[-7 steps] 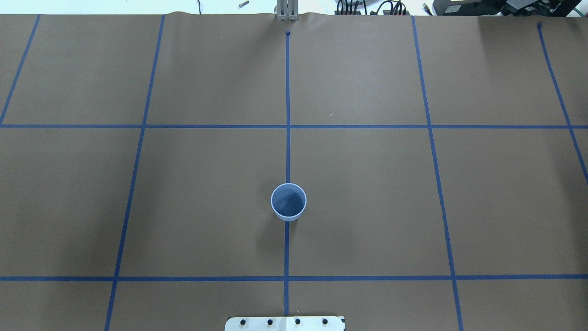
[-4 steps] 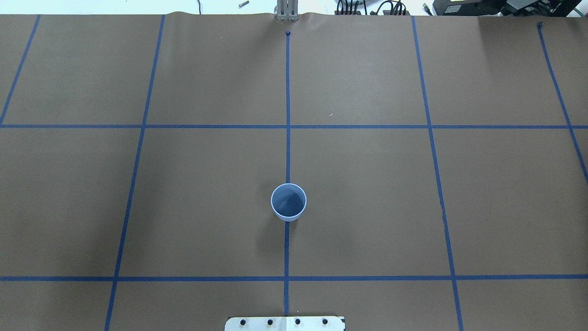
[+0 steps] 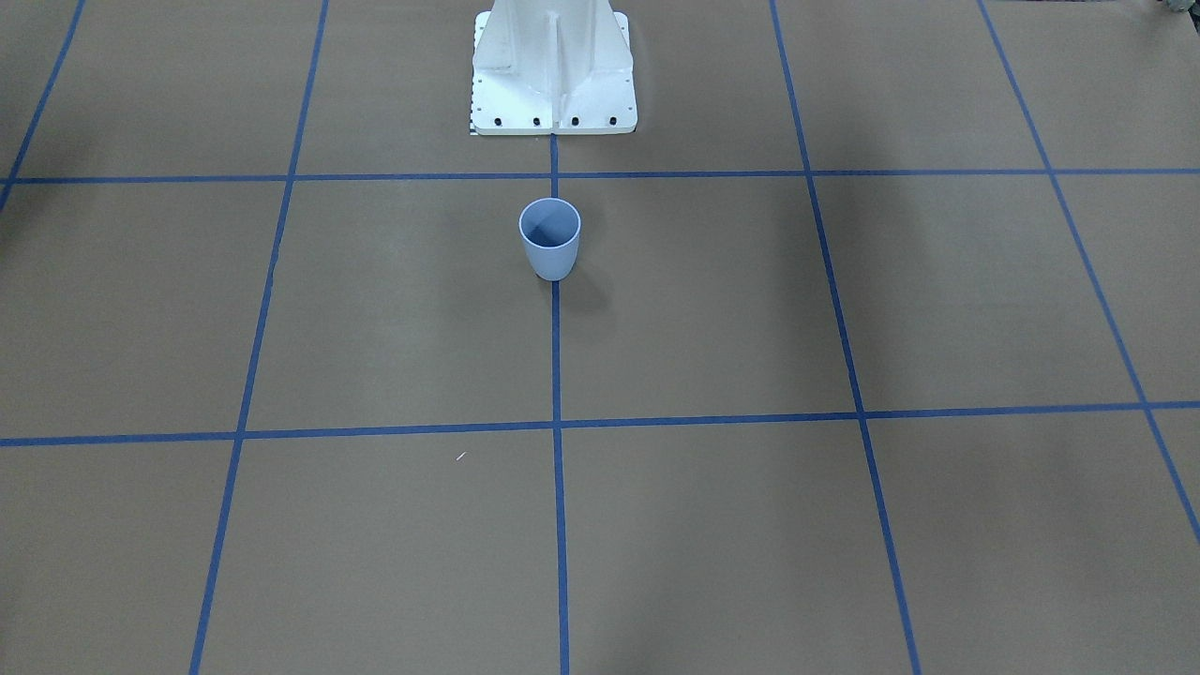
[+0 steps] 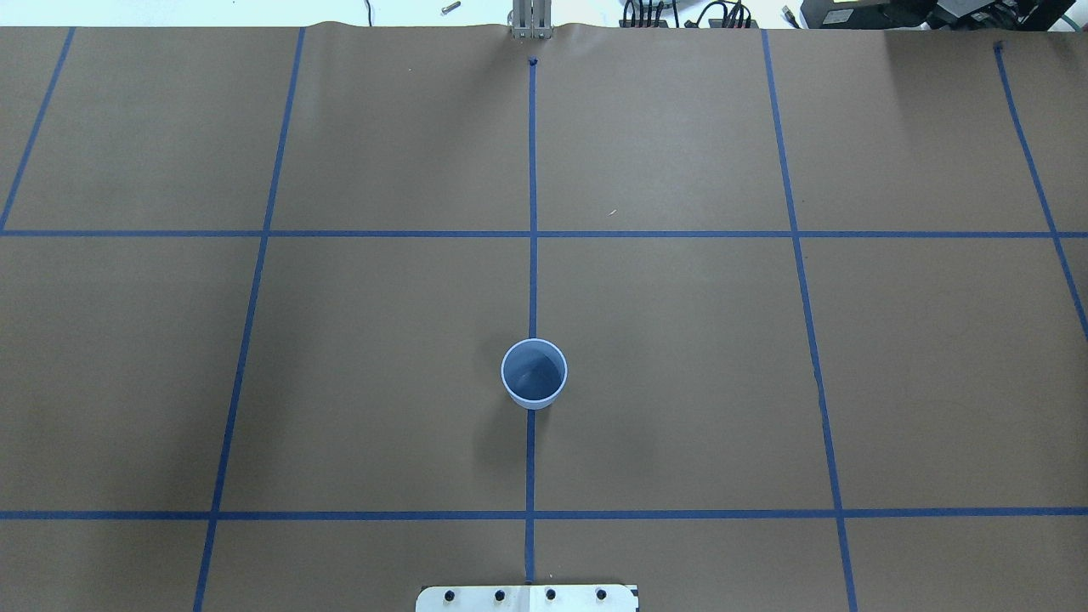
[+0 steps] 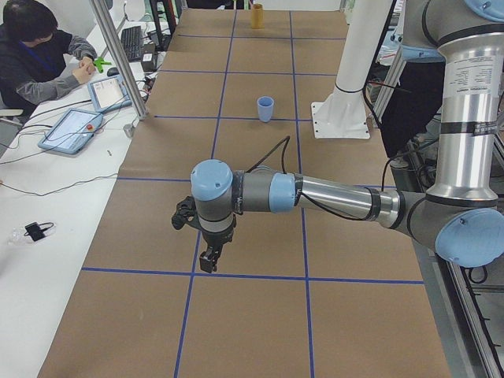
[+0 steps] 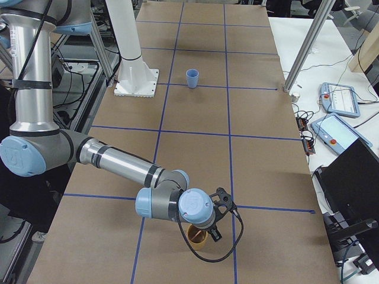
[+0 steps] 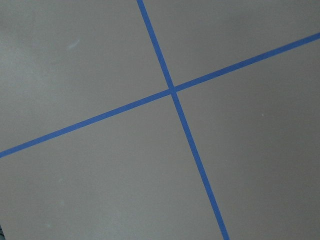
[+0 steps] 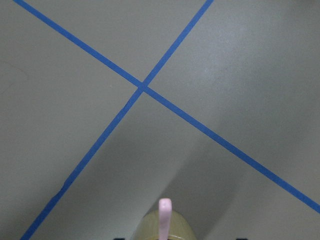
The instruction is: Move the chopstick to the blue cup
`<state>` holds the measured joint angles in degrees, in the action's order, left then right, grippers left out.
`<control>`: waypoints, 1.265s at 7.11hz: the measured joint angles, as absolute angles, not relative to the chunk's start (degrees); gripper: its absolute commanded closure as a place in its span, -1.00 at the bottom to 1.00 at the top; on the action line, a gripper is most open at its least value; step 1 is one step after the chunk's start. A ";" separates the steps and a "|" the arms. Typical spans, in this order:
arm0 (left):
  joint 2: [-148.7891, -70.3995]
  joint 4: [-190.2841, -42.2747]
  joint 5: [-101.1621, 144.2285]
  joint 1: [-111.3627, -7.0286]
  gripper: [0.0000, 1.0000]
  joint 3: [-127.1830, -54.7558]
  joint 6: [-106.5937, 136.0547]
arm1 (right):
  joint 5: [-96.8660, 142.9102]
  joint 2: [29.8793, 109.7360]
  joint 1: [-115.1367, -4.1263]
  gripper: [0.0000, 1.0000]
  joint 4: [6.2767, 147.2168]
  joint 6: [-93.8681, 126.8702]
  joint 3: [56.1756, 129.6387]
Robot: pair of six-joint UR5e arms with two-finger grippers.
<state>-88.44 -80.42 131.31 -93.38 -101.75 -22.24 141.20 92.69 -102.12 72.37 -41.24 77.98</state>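
The blue cup stands upright on the centre tape line, near the robot's base; nothing shows inside it. One pale-pink chopstick stands in a tan cup at the table's far right end. My right gripper hangs right at that tan cup; it is still mostly open and closing. My left gripper hovers over bare paper at the table's left end, far from the blue cup, and its state is unclear.
The white robot pedestal stands just behind the blue cup. Blue tape lines grid the brown paper. A person sits at a side table with tablets beside a metal post. A laptop lies by the right end.
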 measured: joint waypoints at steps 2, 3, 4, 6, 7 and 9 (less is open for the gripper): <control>-88.45 -80.42 131.27 -93.35 -0.98 -101.77 -22.24 | 141.24 92.49 -102.00 -0.47 72.22 -41.22 77.88; -88.44 -80.42 131.27 -93.34 -0.98 -101.78 -22.24 | 141.24 92.29 -101.83 -0.48 72.23 -41.17 77.85; -88.43 -80.42 131.24 -93.34 -0.98 -101.78 -22.24 | 141.26 92.16 -101.53 -0.49 72.24 -41.11 77.85; -88.42 -80.42 131.28 -93.39 -0.98 -101.73 -22.24 | 141.32 91.99 -100.49 -0.49 72.27 -39.11 77.87; -88.42 -80.42 131.30 -93.40 -0.98 -101.72 -22.24 | 141.32 91.98 -100.02 -0.42 72.21 -36.80 77.87; -88.42 -80.42 131.27 -93.35 -0.98 -101.76 -22.24 | 141.25 92.27 -99.72 -0.12 71.87 -35.34 77.87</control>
<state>-88.42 -80.42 131.27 -93.35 -101.76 -22.24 141.25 92.27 -99.72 71.87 -35.34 77.87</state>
